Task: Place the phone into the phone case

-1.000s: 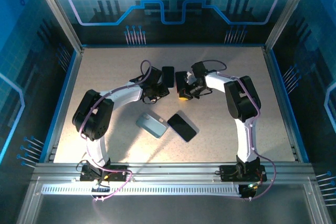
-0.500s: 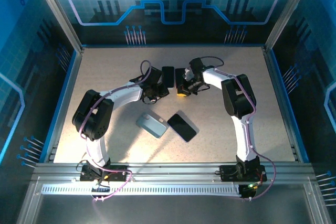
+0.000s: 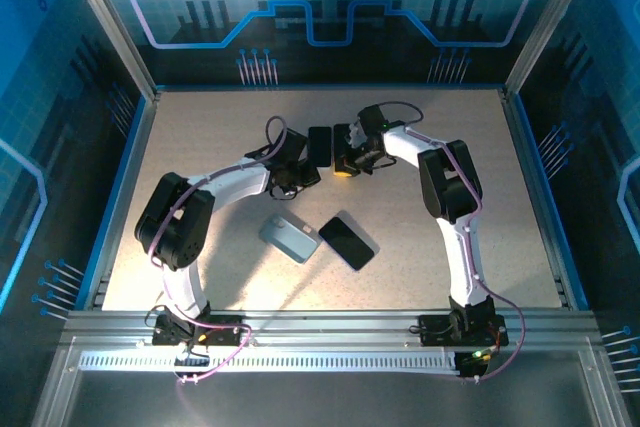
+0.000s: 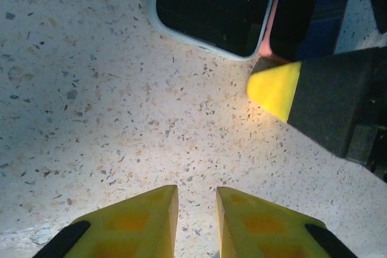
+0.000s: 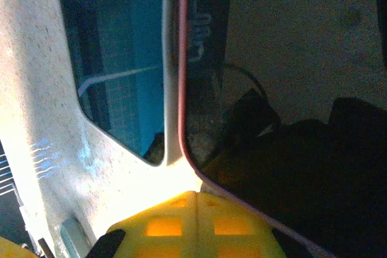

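A black phone (image 3: 347, 242) lies flat near the table's middle, with a grey-blue phone case (image 3: 289, 239) just left of it; both grippers are well beyond them. At the far middle two more dark slabs lie side by side: a white-rimmed one (image 3: 319, 145) (image 4: 217, 4) (image 5: 118, 58) and a pink-rimmed one (image 4: 311, 13) (image 5: 272, 89). My right gripper (image 3: 345, 169) (image 5: 196, 200) is shut, its yellow tip (image 4: 275, 89) at the near end of the seam between them. My left gripper (image 3: 300, 169) (image 4: 196, 209) stands narrowly open over bare table, short of the white-rimmed slab.
The speckled tabletop (image 3: 220, 137) is fenced by metal posts and blue panels at the back and sides. Both arms' elbows stand out at the left and right sides, the right forearm (image 3: 445, 182) to the right of the slabs.
The right gripper has crept left and farther up the table, closing in on the two slabs. The pink-rimmed slab has slid farther up the table; the left arm and the other objects have stayed put.
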Tool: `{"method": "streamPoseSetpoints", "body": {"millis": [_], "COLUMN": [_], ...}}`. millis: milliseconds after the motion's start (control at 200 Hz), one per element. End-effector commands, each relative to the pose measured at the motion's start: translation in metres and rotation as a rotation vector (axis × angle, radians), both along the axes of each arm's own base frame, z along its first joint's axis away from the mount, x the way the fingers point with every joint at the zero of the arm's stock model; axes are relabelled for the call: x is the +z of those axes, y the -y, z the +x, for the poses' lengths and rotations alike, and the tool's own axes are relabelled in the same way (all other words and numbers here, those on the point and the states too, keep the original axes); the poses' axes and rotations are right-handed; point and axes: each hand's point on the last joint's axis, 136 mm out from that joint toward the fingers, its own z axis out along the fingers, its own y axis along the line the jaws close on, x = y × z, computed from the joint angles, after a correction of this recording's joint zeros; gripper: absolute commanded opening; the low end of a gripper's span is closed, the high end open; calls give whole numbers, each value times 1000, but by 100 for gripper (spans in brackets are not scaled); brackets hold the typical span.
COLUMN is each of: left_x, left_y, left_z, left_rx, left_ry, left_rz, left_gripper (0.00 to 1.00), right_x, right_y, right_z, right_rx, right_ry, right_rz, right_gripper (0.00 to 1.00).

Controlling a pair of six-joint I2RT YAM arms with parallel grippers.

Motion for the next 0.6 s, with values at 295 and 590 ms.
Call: {"method": "streamPoseSetpoints", "body": {"millis": [295, 590], "left_x": [7, -11], "left_y": [-17, -28], "left_z": [-15, -55], "left_rx": [8, -9], "left_ry": [3, -64], "left_rz": [38, 23], "left_gripper": [24, 25], "right_x": [82, 57], "right_y": [38, 57], "right_z": [-49, -150], "right_rx": [-26, 176], "right_ry": [239, 244], "right_rz": [11, -249], "right_gripper": [4, 35]}}
